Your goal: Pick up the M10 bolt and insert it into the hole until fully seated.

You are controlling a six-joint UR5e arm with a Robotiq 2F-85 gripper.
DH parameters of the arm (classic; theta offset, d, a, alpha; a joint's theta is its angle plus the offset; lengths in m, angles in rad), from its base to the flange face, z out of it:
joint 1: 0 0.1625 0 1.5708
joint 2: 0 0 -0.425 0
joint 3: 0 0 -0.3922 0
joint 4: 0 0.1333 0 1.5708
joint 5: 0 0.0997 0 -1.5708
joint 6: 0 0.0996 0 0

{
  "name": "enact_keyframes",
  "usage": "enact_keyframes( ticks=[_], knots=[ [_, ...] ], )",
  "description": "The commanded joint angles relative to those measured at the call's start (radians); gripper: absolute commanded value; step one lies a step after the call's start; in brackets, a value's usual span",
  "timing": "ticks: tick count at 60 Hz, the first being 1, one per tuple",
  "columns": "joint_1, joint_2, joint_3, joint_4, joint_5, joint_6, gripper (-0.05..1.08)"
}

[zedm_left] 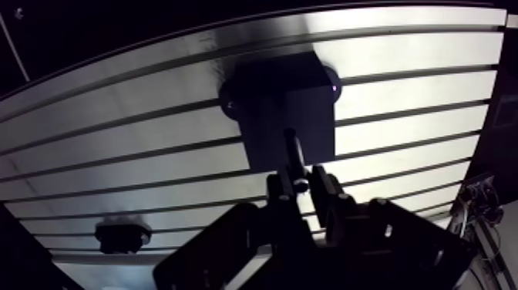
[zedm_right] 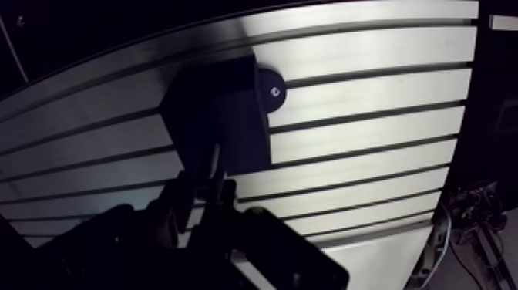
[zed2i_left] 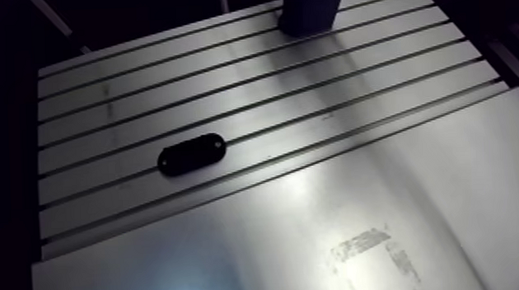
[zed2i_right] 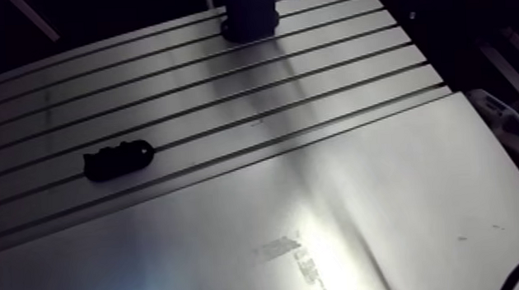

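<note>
Wrist view: the tool [zedm_left: 298,182] seemingly clamps a slim dark bolt [zedm_left: 293,150] by a boxy black block [zedm_left: 281,92].

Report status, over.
Gripper shut on M10 bolt. Bolt points at dark block ahead, hole not visible. Black oval plate apart on table, nothing in the path.

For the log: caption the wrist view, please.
Gripper holds the bolt, pointed at the dark block on the slotted table.
</note>
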Motion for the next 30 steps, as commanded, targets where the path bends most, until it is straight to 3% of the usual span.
enact_keyframes(
  ticks=[1,30],
  knots=[
    [0.0,0.002,0.004,0.001,0.0,0.0,1.07],
    [-0.006,0.008,0.016,0.001,-0.002,0.0,1.07]
  ],
)
